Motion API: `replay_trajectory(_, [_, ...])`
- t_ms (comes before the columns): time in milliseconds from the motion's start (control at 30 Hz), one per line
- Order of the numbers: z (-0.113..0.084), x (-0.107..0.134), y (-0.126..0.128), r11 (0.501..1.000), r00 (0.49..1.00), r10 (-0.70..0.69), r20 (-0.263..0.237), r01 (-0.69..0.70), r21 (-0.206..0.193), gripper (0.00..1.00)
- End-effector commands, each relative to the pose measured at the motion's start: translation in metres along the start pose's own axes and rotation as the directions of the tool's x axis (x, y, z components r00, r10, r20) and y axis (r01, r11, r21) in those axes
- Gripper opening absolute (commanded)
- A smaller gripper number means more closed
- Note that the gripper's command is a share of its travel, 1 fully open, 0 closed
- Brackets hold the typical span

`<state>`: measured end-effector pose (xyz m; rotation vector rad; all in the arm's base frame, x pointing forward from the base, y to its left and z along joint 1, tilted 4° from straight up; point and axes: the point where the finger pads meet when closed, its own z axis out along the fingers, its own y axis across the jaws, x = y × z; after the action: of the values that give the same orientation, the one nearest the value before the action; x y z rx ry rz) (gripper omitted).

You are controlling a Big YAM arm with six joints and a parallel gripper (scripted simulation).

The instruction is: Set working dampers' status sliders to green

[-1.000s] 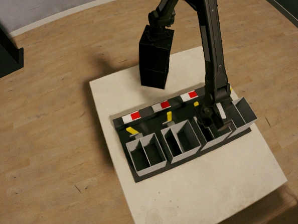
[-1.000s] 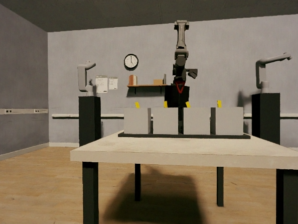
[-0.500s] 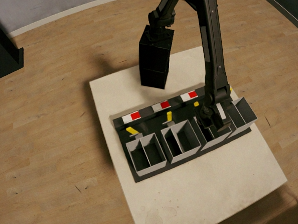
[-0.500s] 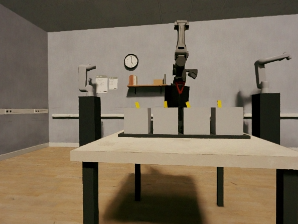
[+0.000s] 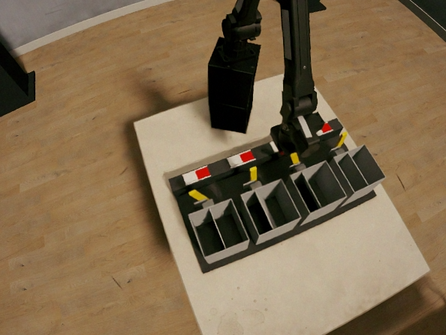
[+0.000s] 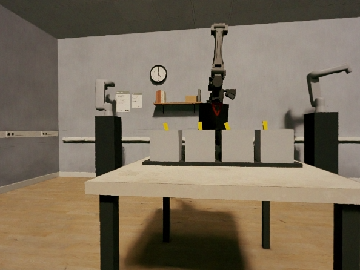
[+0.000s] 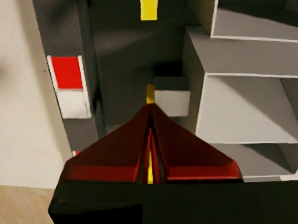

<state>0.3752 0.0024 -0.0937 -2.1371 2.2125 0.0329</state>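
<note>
Duct dampers, four pieces, stand in a row on the dark baseboard. Along its other long side are the status sliders, at least three showing red. Gripper is closed narrow above the baseboard.

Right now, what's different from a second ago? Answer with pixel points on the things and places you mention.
The claw (image 5: 287, 144) (image 6: 217, 115) (image 7: 150, 112) has moved from over the dampers toward the slider row, up and left in the top view. It has taken hold of nothing. The left two sliders (image 5: 197, 174) (image 5: 241, 158) show red as before.
</note>
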Motion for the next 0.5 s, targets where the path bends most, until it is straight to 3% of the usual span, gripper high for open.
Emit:
replay_trajectory(0, [-0.011,-0.006,0.035,0.999,1.0,-0.003,0.005,0.003,0.044,0.0])
replay_trajectory(100, [-0.009,-0.005,0.082,0.999,1.0,-0.003,0.004,0.003,0.042,0.0])
replay_trajectory(200, [-0.008,-0.005,0.11,0.999,1.0,-0.003,0.004,0.003,0.041,0.0])
replay_trajectory(333, [-0.007,-0.004,0.115,0.999,1.0,-0.002,0.004,0.001,0.041,0.0])
replay_trajectory(367, [-0.01,-0.003,0.099,0.998,1.0,0.005,0.005,-0.005,0.064,0.0])
replay_trajectory(467, [-0.008,-0.003,0.101,0.998,1.0,0.005,0.005,-0.005,0.056,0.0])
